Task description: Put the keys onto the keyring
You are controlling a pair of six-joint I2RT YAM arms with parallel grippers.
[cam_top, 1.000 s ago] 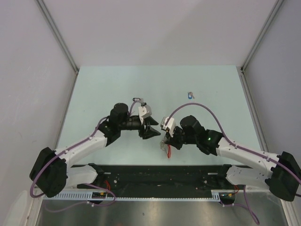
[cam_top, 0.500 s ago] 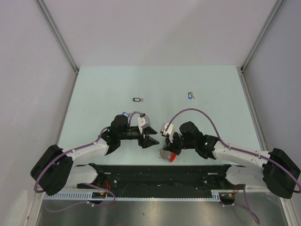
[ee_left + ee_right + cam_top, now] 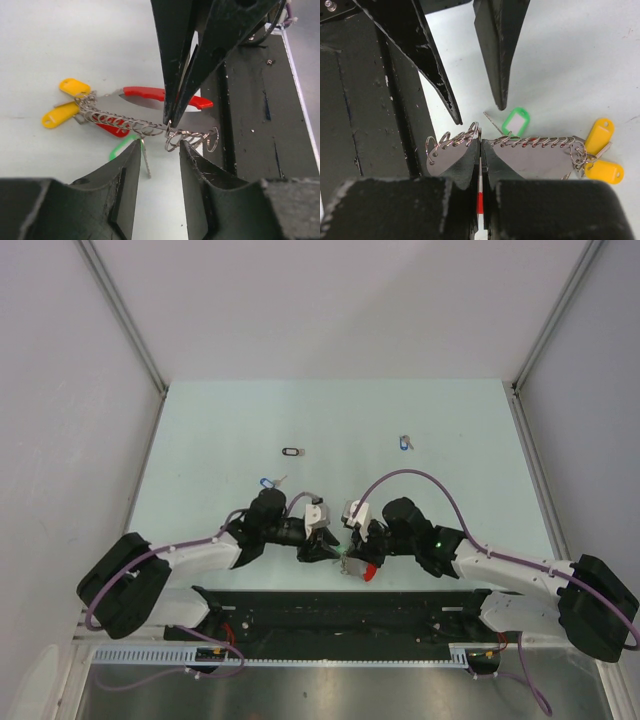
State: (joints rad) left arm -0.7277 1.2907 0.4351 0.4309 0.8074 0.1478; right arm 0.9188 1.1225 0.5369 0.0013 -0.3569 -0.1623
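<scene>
Two grippers meet low over the table [image 3: 200, 430]: the right gripper [image 3: 480, 147] is clenched on the keyring [image 3: 535, 157], whose yellow tags [image 3: 600, 134] and green tag [image 3: 517, 121] trail aside, while the left gripper [image 3: 160, 146] stands parted astride its wire coil. Beyond lie a blue-tagged key [image 3: 267, 482], a black-tagged key [image 3: 291, 452] and another blue-tagged key [image 3: 404, 442], their tags too small to read.

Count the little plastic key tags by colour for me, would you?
Yellow oblong plastic tags: 2
Green plastic tag: 1
Blue plastic tags, on loose keys: 2
Black plastic tag, on a loose key: 1
Red: hidden, cannot tell
Total clearly seen: 6
</scene>
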